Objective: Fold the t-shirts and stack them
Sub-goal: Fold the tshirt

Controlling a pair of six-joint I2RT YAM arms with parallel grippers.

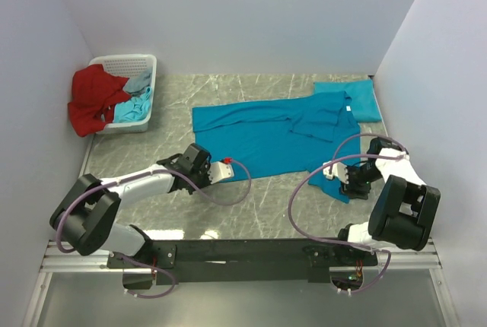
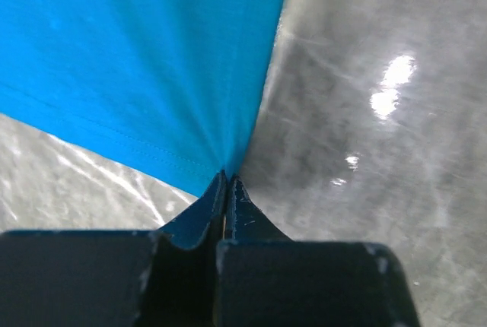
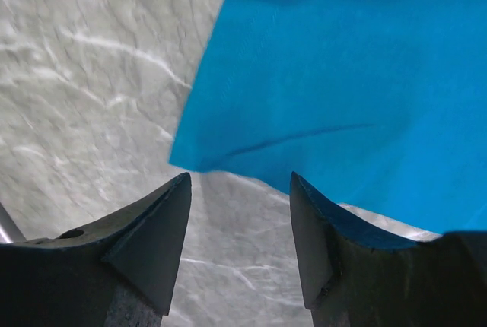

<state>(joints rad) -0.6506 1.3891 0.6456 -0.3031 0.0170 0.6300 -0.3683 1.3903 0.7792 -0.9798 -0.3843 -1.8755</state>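
—Between the jaws of the left gripper [image 2: 227,179], what's caught?

—A corner of the spread t-shirt [image 1: 259,133]. Those jaws are pressed together on the hem edge, and the teal cloth fans out ahead of the tips and to their left. To their right there is only bare table [image 2: 380,190].

—And the right gripper [image 3: 240,179]?

—Its jaws stand spread with nothing between them. Another corner of the same shirt lies flat just beyond the tips, its point ahead of the left finger and the cloth running on past the right one. I'd say that corner is not yet taken.

—So how far along is the job?

—Early, by my reading. The shirt lies opened between the two grippers, rumpled, with a sleeve lapped over the body on the right gripper's side. No fold in it looks finished.

—Anything done at all?

—Farther out past the right jaws lies a folded rectangle [image 1: 358,99] of the same teal, touching the spread shirt's far end. I take it for a finished shirt, the start of the stack.

—And what's left?

—Folding this one and setting it on that rectangle. Well beyond the left jaws a basket [image 1: 144,62] holds a red garment [image 1: 95,103] and some pale blue cloth [image 1: 135,106]. Whether those are more shirts to fold, I cannot tell.
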